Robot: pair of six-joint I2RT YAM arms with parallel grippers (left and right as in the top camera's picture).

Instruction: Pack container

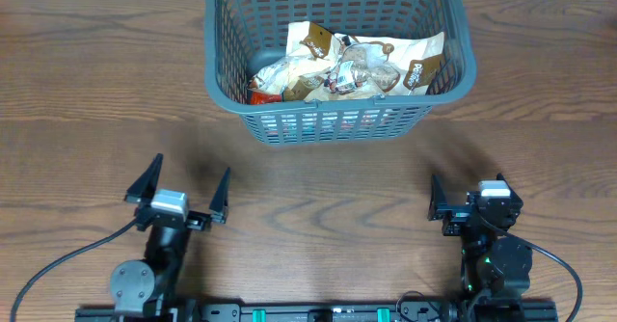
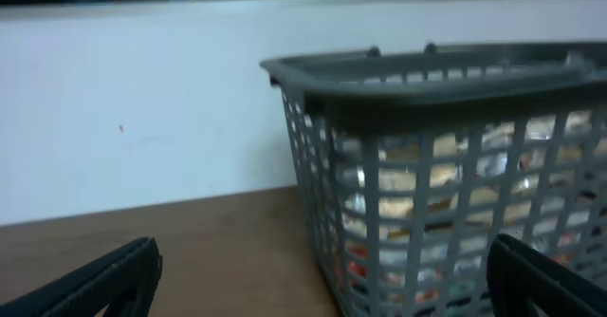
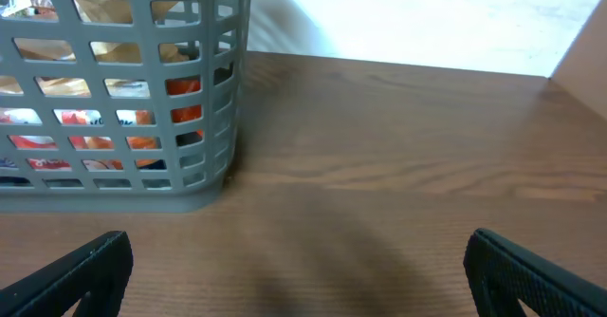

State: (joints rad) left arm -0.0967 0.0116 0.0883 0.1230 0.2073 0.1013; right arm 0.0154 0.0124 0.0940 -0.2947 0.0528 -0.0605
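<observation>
The container (image 1: 463,47) is a large dark grey lattice basket at the far middle of the table, holding several snack packets (image 1: 347,67). It shows in the left wrist view (image 2: 427,80) on the right and in the right wrist view (image 3: 223,89) on the left. My left gripper (image 1: 179,189) is open and empty at the near left, well short of the basket; its fingers also frame the left wrist view (image 2: 322,279). My right gripper (image 1: 468,199) is open and empty at the near right; the right wrist view (image 3: 299,270) shows only bare wood between its fingers.
The wooden table (image 1: 318,177) stretches between the arms and the basket. A white wall (image 2: 142,118) stands behind the table's far edge. Cables curve from both grippers' wrists toward the near edge.
</observation>
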